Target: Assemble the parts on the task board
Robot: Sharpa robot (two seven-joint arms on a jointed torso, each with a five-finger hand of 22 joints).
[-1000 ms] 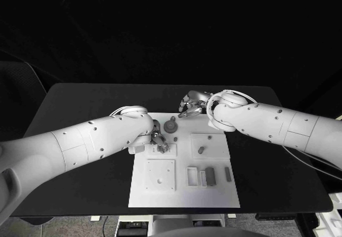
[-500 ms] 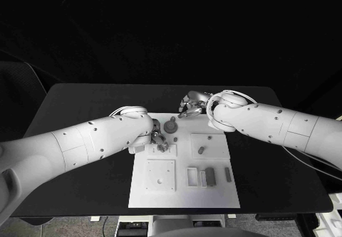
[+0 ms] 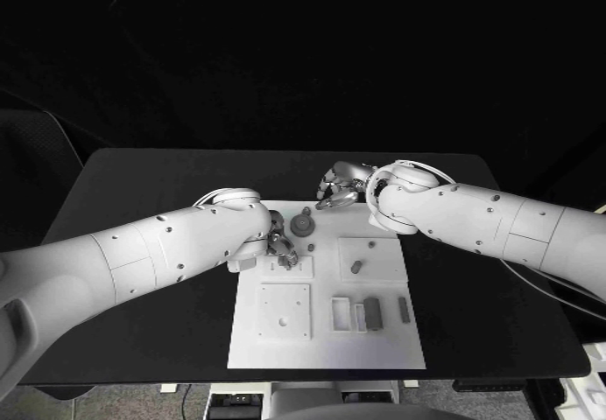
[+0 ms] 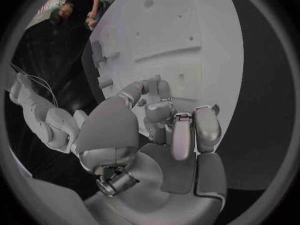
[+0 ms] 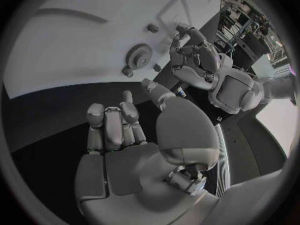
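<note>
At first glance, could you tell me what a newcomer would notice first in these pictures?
Probably the two white arms meeting over the far end of the white task board on the black table. The left robot hand sits low over the board's far-left recess, beside a grey gear; it most likely holds something. The right robot hand hovers just past the board's far edge with its fingers curled in on nothing.
</note>
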